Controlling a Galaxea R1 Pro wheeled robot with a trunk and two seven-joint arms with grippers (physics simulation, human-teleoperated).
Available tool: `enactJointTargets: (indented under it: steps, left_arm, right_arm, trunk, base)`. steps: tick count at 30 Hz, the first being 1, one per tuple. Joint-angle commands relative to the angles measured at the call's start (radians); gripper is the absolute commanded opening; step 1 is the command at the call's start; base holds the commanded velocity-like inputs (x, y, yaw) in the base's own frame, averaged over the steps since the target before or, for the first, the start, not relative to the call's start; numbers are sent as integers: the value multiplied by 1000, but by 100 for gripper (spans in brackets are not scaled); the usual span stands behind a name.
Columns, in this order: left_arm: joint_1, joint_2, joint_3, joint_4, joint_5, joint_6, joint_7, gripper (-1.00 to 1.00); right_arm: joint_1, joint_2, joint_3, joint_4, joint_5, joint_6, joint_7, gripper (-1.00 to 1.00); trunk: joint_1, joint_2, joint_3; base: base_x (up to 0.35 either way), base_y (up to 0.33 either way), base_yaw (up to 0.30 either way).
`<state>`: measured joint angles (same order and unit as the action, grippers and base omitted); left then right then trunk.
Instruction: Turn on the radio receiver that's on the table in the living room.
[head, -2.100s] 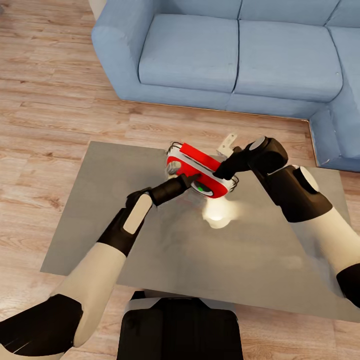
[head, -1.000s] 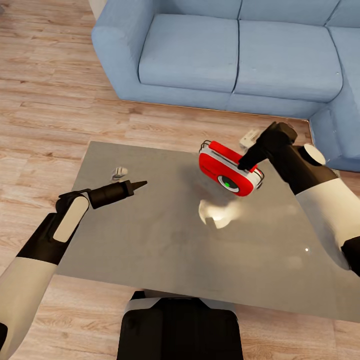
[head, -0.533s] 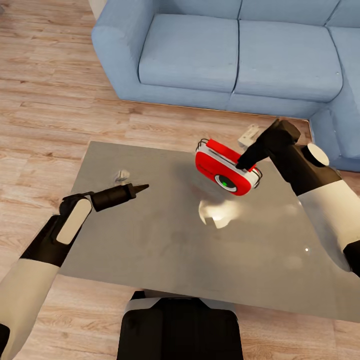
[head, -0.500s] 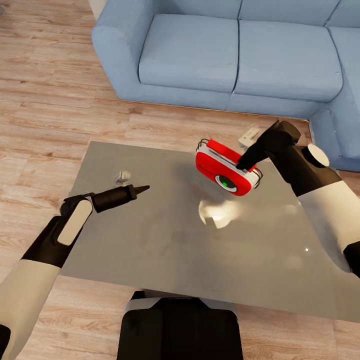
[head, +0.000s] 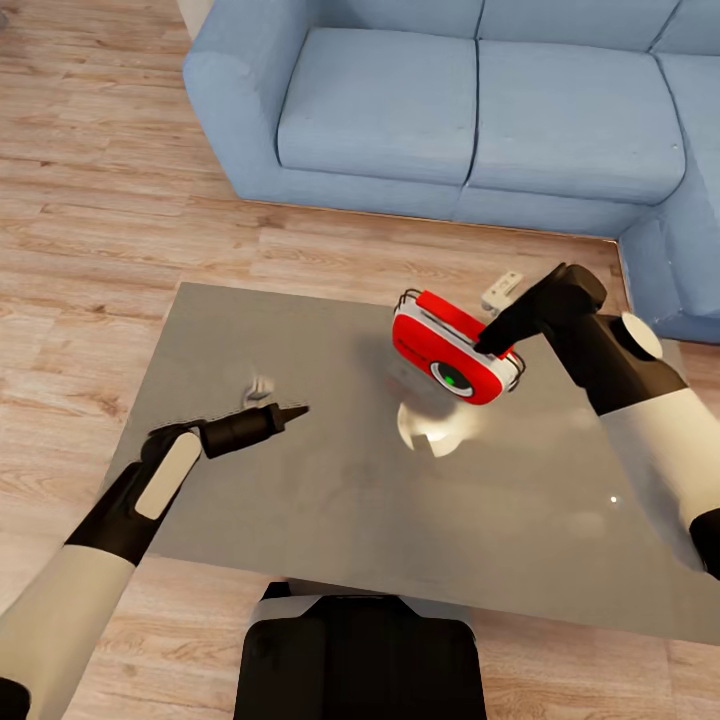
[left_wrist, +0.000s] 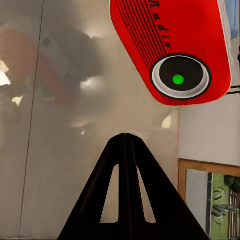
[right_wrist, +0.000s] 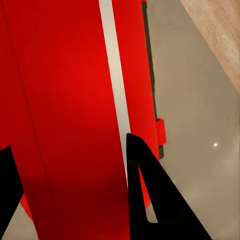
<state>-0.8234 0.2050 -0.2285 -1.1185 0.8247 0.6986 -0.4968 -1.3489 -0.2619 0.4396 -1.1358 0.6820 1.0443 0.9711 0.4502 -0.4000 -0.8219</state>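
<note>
The radio receiver (head: 452, 346) is held tilted above the far right part of the table (head: 300, 520), its dark dial with a green dot facing the robot. The right gripper (head: 492, 345) has it from the right end, fingers (right_wrist: 150, 200) spread on either side of the red body and pressed against it. The left gripper (head: 292, 412) hangs low over the table's left side, well apart from the radio, its two fingers (left_wrist: 125, 165) pinched together at the tips with nothing between them. The blue sofa (head: 470, 110) stands beyond.
</note>
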Motion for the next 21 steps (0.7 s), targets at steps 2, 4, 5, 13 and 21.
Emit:
enactJointTargets:
  steps: [2,4,5,13,21]
  left_arm:
    - [11,-1,0,11,1,0,0,-100]
    - [20,-1,0,23,1,-1,-1,-100]
    - [20,-1,0,28,1,-1,-1,-100]
    - [20,-1,0,72,2,-4,-4,-100]
    - [20,-1,0,72,3,-4,-6,-100]
  right_arm:
    - [12,-1,-10,-12,-4,3,5,-100]
    - [23,-1,-20,-23,-4,3,4,-100]
    - [29,-1,-25,-29,-4,3,3,-100]
    - [178,0,-179,-174,-4,3,-137,-100]
    - [247,8,-242,-177,-7,3,-245,-100]
  trunk:
    - [0,0,0]
    - [0,0,0]
    - [0,0,0]
    - [0,0,0]
    - [0,0,0]
  base:
    - [0,0,0]
    - [0,0,0]
    - [0,0,0]
    - [0,0,0]
    - [0,0,0]
